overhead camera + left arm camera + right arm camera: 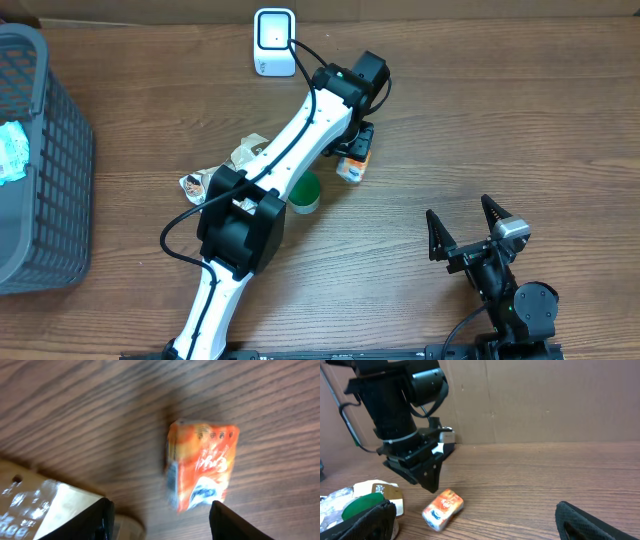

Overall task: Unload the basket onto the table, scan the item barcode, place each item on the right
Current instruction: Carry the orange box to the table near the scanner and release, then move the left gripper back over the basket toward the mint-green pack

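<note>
Closest under the overhead lens runs the left arm (285,145), white shells between boxy black joints, with one black cable (180,245) looping along it. Its left gripper (357,140) points down over one small orange-and-white packet (353,166) lying on the brown wood-grain table (520,110). One white rounded-square barcode scanner (274,42) stands at the far edge, well apart from the packet. One round green lid (304,192) and one crumpled pale wrapper (247,153) show beside the arm's elbow. One grey plastic lattice basket (45,170) fills the left edge. The right gripper (460,215) sits near the front, its two black toothed fingers spread in a wide V with nothing between them

Left wrist view: two black fingertips (97,520) stand apart at the bottom edge, so the left gripper (160,512) is released. The packet (200,465), a soft glossy block with rounded corners, is blurred and lies flat on the wood. Its lower end reaches between the fingertips; whether either touches it cannot be told. One shiny tan wrapper (35,505) fills the lower-left corner

Right wrist view: two black fingers (365,520) frame the bottom corners, wide apart and empty. Beyond them the packet (443,508) rests on the table just beneath the left gripper's (431,480) wedge-shaped black tip. The green lid (357,505) sits at the left, and plain brown cardboard (545,400) walls the back
</note>
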Controlling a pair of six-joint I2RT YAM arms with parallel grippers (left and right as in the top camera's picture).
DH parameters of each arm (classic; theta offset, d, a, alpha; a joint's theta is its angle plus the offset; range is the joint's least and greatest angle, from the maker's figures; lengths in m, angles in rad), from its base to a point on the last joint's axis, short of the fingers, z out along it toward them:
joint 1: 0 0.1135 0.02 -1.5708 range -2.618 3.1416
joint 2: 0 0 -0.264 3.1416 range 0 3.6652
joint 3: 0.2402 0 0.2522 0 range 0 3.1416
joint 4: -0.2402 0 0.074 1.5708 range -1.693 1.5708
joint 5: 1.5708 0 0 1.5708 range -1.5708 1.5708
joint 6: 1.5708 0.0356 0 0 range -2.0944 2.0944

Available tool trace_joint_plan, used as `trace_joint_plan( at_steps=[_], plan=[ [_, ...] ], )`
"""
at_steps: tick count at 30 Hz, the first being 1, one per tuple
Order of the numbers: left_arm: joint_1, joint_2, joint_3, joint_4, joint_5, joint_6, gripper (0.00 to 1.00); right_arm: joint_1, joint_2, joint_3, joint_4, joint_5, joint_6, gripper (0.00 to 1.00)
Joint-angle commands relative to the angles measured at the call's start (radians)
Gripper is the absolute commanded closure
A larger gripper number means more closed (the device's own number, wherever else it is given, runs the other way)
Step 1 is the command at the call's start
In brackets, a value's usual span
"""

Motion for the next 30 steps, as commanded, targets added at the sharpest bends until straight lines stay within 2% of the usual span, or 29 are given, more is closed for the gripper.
trace_joint_plan(
  at_steps=[1,7,11,16,21,23,27,30],
  plan=[
    [0.051,-0.035,0.134,-0.046,-0.021,0.003,0.37,-0.005,-0.008,-0.011,0.005,-0.002,0.002,0.00],
    [0.220,-0.154,0.417,-0.194,-0.021,0.005,0.36,-0.005,-0.008,-0.011,0.005,-0.002,0.002,0.00],
    [0.429,-0.270,0.536,-0.254,-0.021,0.011,0.33,-0.005,-0.008,-0.011,0.005,-0.002,0.002,0.00],
    [0.736,-0.378,0.543,-0.286,-0.018,0.013,0.32,-0.005,-0.008,-0.011,0.005,-0.002,0.002,0.00],
    [1.016,-0.375,0.536,-0.293,-0.016,0.013,0.35,-0.005,-0.008,-0.011,0.005,-0.002,0.002,0.00],
    [1.093,-0.357,0.527,-0.284,-0.017,0.018,0.42,-0.005,-0.008,-0.011,0.005,-0.002,0.002,0.00],
    [1.191,-0.303,0.506,-0.229,-0.021,0.070,0.49,-0.005,-0.008,-0.011,0.005,-0.002,0.002,0.00],
    [1.232,-0.236,0.506,-0.196,-0.019,0.068,0.50,-0.005,-0.008,-0.011,0.005,-0.002,0.002,0.00]
  ],
)
